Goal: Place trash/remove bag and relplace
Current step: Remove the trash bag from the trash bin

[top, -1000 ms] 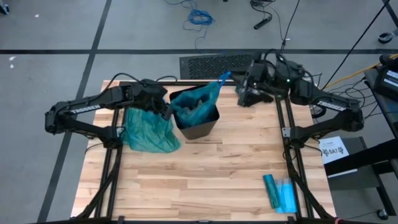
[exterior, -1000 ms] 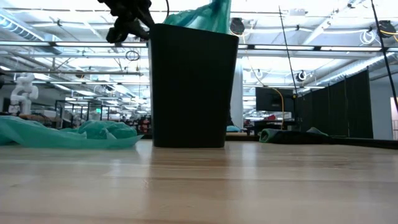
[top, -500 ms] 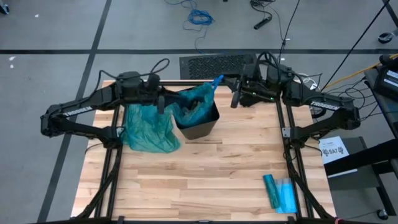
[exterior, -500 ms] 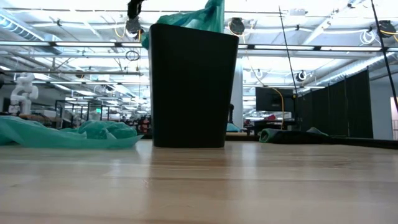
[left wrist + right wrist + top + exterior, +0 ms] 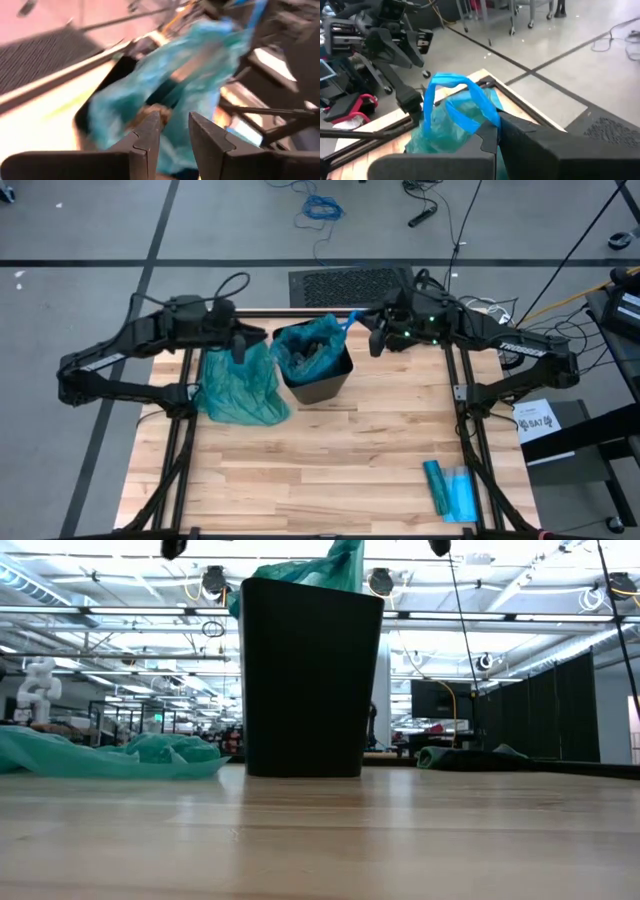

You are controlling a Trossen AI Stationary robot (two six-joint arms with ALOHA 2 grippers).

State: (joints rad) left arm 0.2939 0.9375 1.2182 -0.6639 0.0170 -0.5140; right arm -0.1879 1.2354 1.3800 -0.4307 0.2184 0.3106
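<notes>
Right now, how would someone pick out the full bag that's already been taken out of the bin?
Find the black bin near the table's far edge. The loose teal bag slumps on the wood beside it, on the left arm's side. The other teal bag sits inside the bin.

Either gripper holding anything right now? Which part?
The right gripper is shut on the blue drawstring loop of the teal bag in the black bin. The left gripper is open, holding nothing, above the loose teal bag to the left of the bin.

The left wrist view is motion-blurred. In the low view both grippers are cut off at the top edge; the bin (image 5: 311,678) hides its contents.
</notes>
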